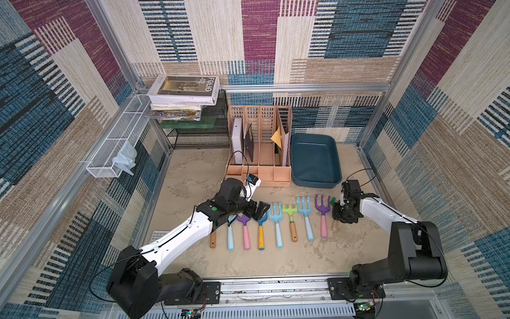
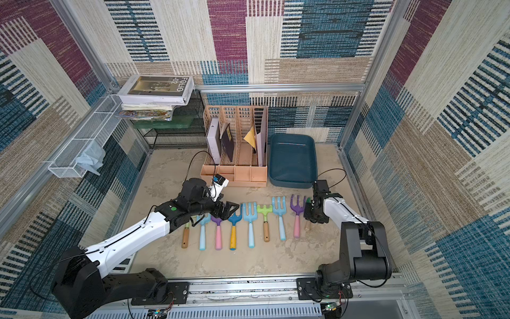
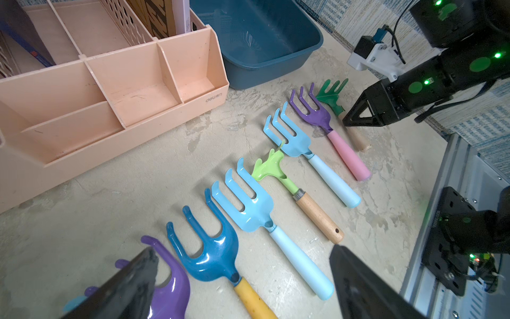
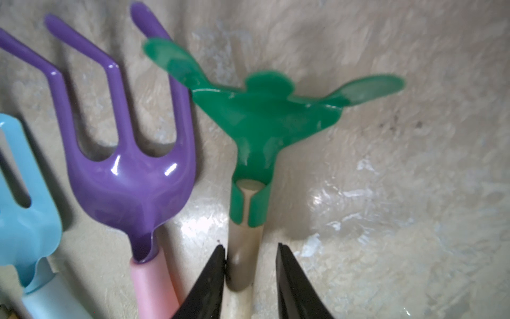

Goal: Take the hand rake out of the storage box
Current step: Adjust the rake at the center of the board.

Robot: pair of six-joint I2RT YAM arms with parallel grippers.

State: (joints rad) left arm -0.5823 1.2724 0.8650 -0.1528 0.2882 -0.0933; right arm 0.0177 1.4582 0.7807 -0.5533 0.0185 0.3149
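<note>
We read two pieces of writing. "FOLIO -02" is on the cover of the top book of the pile at the desk's far left corner, and it is legible in both top views. "deli", followed by small characters we cannot make out, is stamped on the front wall of the peach organizer and is legible only in the left wrist view. The storage box sits at the far right corner of the desk, close against the organizer; we cannot tell whether they touch. The hand rake, green-headed with a pale wooden handle, lies flat on the desk outside the box. It is nearest the right edge, at the end of a row of coloured rakes and just beside the purple rake. The top views hide most of it under the right claw, showing only a green tine tip and the handle's end. The right wrist view shows the whole head. It also shows the claw parted around the handle, one finger touching it and the other standing clear, so nothing is clamped. The left claw gapes wide and holds nothing, above the dark blue rake.
</note>
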